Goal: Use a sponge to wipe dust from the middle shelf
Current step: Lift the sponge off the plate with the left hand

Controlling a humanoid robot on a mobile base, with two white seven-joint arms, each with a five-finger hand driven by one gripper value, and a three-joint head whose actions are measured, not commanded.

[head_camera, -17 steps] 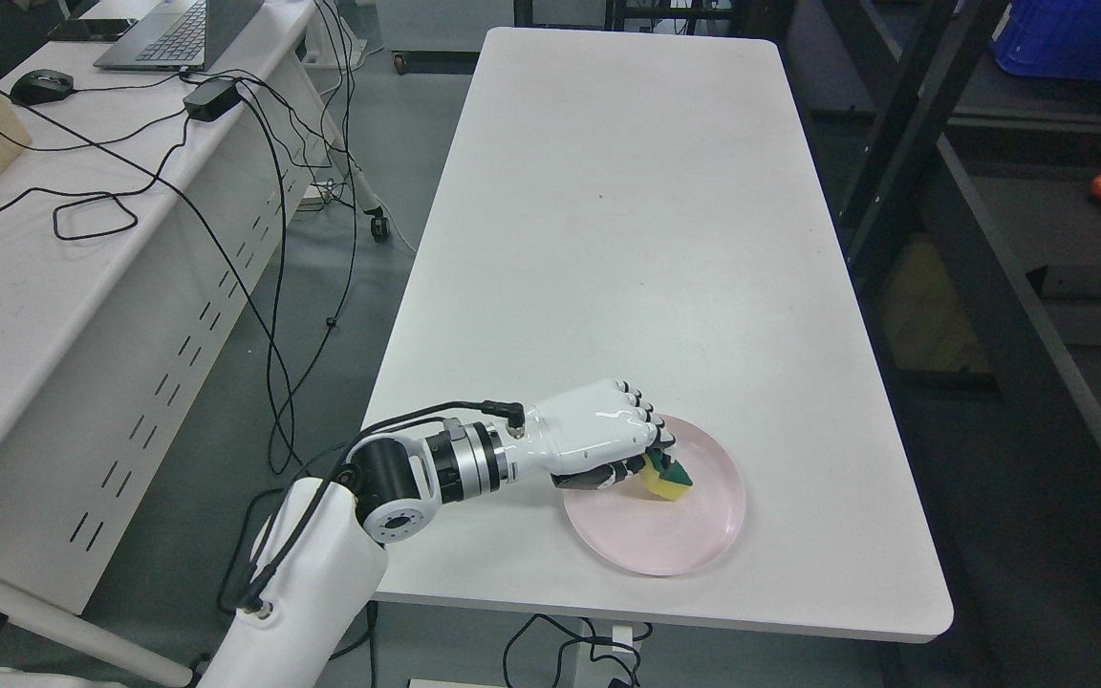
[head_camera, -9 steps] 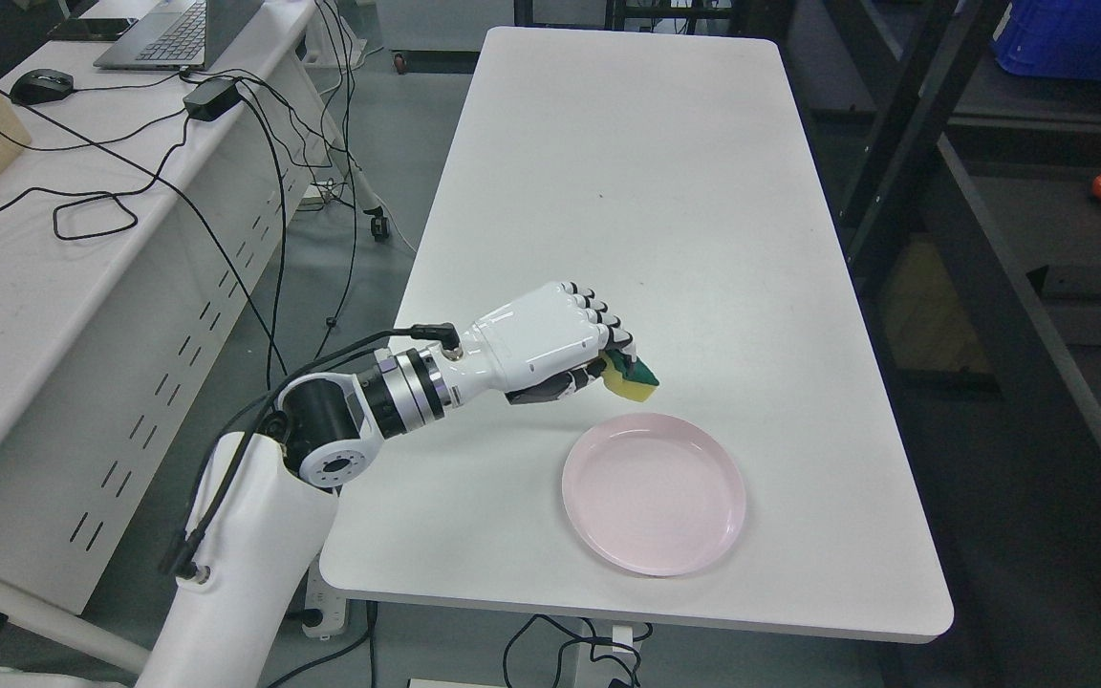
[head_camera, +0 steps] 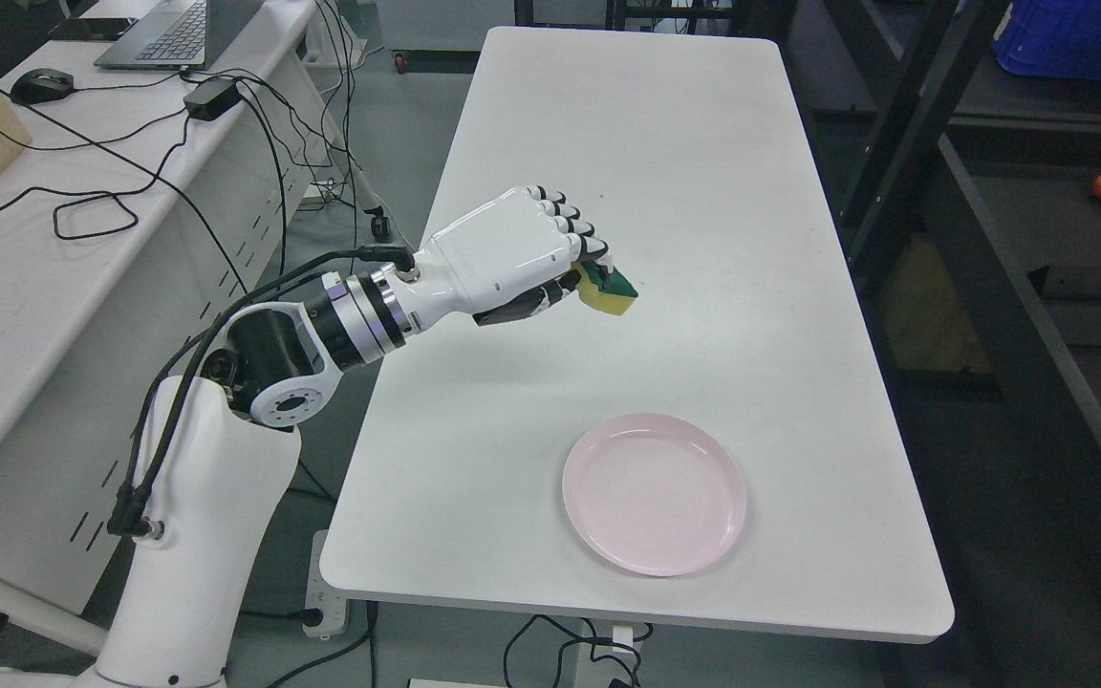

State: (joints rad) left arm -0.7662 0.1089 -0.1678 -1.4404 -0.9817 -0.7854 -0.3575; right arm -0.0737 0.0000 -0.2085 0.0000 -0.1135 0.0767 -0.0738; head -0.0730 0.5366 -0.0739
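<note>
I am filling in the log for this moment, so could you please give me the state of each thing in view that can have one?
Left hand: shut on the sponge, raised above the table.
Sponge: held, clear of the plate.
Pink plate: empty, flat on the white table.
Laptop: open.

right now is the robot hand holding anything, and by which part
The left robot hand holds the sponge, fingers curled over its green end; the yellow end sticks out.

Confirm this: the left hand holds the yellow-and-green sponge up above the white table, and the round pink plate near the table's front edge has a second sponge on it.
Not quite. In the head view the round pink plate is bare. The left hand does hold the yellow-and-green sponge above the white table.
</note>
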